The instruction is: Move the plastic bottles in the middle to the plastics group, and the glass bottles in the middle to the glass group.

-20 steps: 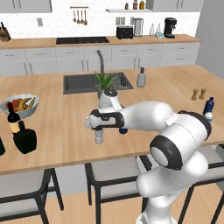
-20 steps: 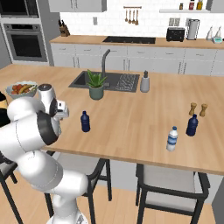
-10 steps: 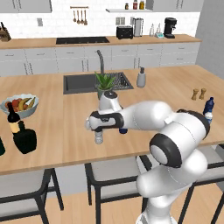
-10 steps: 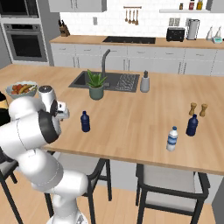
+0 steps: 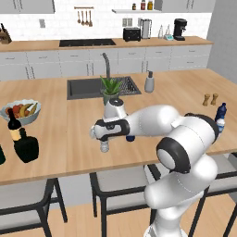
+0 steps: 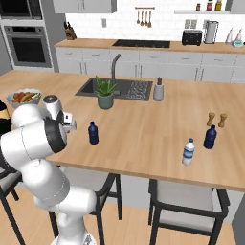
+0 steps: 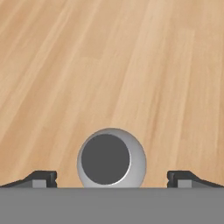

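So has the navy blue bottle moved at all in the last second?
No. In the right base view the navy blue bottle stands on the same spot as before, just in front of the potted plant and slightly to its left.

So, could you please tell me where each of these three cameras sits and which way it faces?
Left base view: behind the arm's left, facing the island counter; white arm from lower right, gripper over a small clear bottle.
Right base view: behind its right, same counter; arm from lower left, navy bottle beside it.
Hand view: looks down on the bottle's cap between open fingertips.
Both base views share the sink.
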{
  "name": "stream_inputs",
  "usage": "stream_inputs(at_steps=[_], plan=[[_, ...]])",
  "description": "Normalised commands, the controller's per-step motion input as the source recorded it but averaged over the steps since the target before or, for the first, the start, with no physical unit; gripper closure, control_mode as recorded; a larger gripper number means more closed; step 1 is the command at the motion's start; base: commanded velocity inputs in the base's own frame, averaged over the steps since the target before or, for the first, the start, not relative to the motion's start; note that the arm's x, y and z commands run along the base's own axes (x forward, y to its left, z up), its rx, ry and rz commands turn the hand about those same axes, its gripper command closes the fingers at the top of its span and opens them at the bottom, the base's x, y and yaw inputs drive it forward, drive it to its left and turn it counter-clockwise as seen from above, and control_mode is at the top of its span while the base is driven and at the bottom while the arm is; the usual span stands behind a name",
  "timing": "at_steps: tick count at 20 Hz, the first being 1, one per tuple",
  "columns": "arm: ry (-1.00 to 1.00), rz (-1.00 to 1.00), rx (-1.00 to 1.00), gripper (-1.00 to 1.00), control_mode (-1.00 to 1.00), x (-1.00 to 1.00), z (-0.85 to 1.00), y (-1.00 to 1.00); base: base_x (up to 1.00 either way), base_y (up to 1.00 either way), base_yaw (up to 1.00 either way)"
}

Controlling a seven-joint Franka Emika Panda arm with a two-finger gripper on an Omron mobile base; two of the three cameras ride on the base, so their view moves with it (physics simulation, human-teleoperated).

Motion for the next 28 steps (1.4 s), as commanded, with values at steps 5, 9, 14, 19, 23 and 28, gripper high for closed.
stream_inputs(at_steps=[5,9,14,19,23,28], plan=[[-0.07,0.01,0.0,-1.0,-1.0,0.0,-0.01,0.0,0.0,0.0,0.0],[-0.09,0.01,0.0,-1.0,-1.0,0.0,0.0,0.0,0.0,0.0,0.0],[-0.01,0.0,0.0,-1.0,-1.0,0.01,0.0,0.0,0.0,0.0,0.0],[0.0,0.0,0.0,1.0,-1.0,0.0,0.0,0.0,0.0,0.0,0.0],[0.0,0.0,0.0,1.0,-1.0,0.0,0.0,0.0,0.0,0.0,0.0],[0.0,-0.01,0.0,1.0,-1.0,-0.32,0.25,-0.03,0.0,0.0,0.0]])
